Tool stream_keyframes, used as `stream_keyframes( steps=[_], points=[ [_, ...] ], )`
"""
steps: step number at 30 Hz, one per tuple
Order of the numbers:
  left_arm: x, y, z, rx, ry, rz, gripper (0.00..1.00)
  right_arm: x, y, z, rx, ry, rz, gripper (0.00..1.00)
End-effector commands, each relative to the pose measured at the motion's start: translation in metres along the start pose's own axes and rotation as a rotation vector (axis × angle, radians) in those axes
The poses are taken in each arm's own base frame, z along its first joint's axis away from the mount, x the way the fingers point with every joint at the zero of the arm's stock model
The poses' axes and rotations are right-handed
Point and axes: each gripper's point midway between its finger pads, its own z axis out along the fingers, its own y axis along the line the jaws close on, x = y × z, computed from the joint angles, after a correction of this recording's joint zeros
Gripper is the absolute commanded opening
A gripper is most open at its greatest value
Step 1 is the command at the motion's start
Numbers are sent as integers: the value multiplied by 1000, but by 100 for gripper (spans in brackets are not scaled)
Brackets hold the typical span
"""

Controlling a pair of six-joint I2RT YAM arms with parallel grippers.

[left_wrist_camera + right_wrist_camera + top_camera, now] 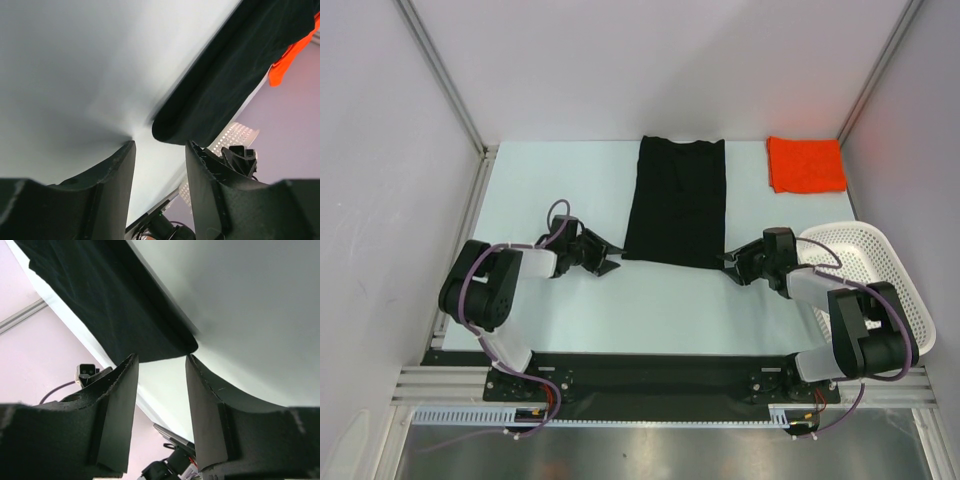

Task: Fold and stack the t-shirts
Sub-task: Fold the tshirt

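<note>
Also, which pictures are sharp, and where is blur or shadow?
Top view: sharp and evenly lit, black t-shirt and orange t-shirt crisp. Left wrist view: black t-shirt's edge smeared, grey shadow on the table ahead of the left gripper. Right wrist view: its corner slightly soft.

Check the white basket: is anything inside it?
Only bare mesh shows inside the white basket; the right arm covers its near left part, so that is unknown.

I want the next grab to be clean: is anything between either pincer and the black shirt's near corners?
Nothing visible. The left pincer and right pincer sit open right at the near corners of the black shirt. The basket lies off to the right.
</note>
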Motion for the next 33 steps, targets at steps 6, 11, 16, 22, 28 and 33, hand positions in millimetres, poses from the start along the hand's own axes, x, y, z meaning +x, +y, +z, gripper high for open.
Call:
stream_keyframes(
  steps=[6, 11, 16, 22, 28, 33],
  points=[
    [-10, -17, 9, 41, -30, -25, 48, -1, -1, 3, -1, -1, 22, 45],
    [-9, -16, 12, 30, -27, -27, 47, 1, -4, 1, 6, 8, 11, 46],
    [-8, -15, 15, 29, -16, -36, 40, 7, -11, 2, 13, 51, 8, 48],
    [-8, -16, 20, 23, -12, -40, 36, 1, -16, 1, 15, 32, 22, 49],
    [-10, -15, 21, 12, -17, -30, 29, -6, -12, 12, 10, 31, 20, 48],
    [-8, -12, 23, 3, -5, -20, 22, -2, -15, 16, 18, 48, 30, 47]
  ],
)
